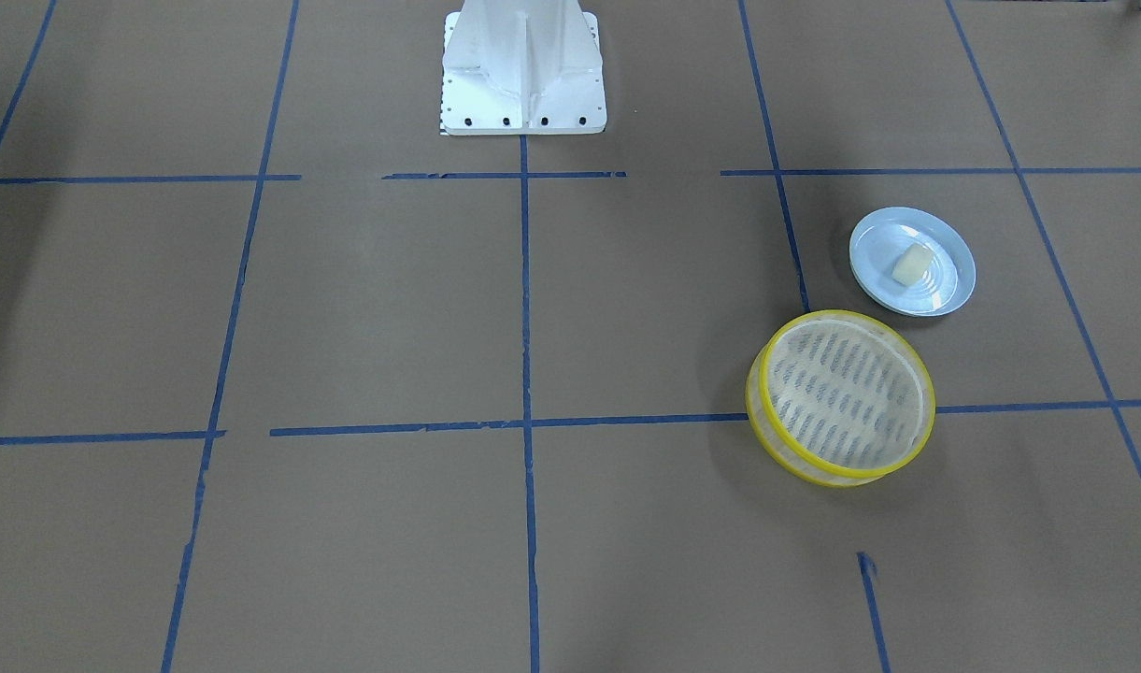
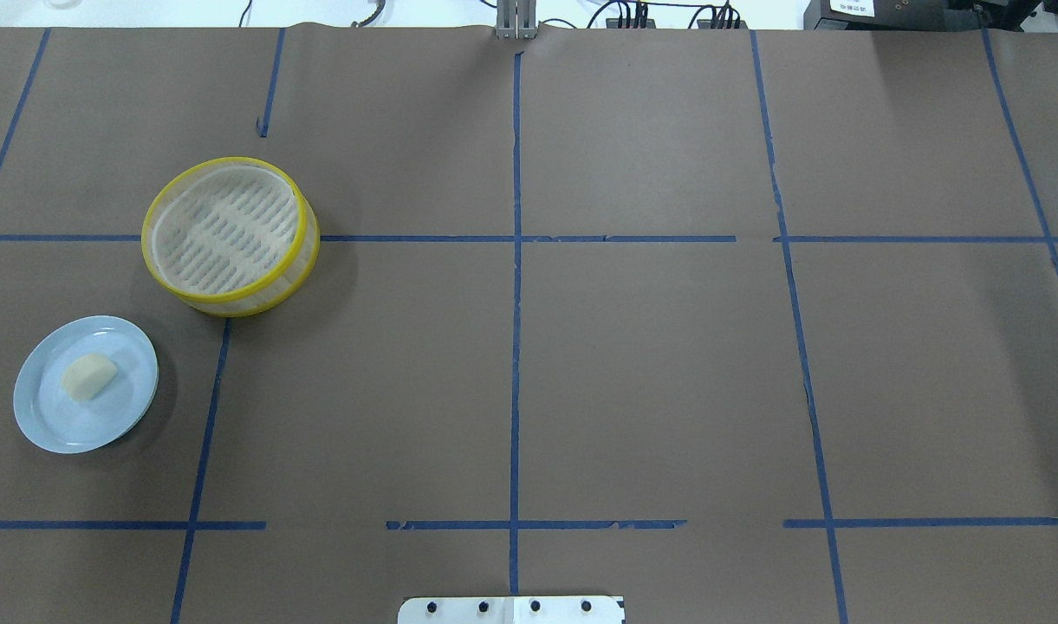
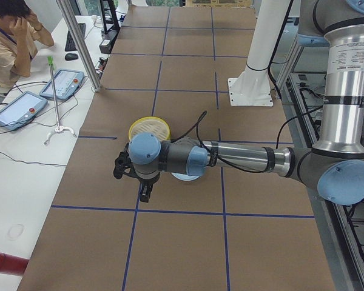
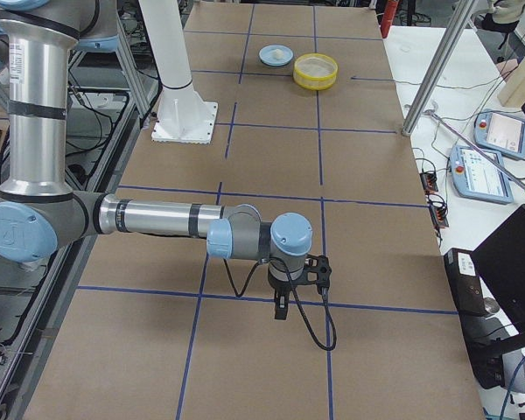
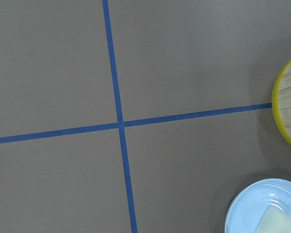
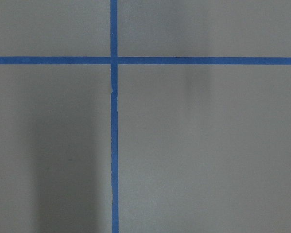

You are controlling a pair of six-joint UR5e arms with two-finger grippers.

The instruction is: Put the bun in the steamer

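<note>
The bun (image 2: 89,376) on the plate (image 2: 52,425) looks soft and light, so pinch its narrow sides gently; whether left fingers (image 3: 145,195) or right fingers (image 4: 282,308) are spread I cannot tell.

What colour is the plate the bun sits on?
The plate is pale blue, clearest in the overhead view.

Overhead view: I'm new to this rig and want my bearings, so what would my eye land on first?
The yellow-rimmed steamer stands out most against the brown table; it is empty and sits in the left half, toward the far side. Lower in the view and further left is a pale blue plate with the cream-white bun lying on it, apart from the steamer.
</note>
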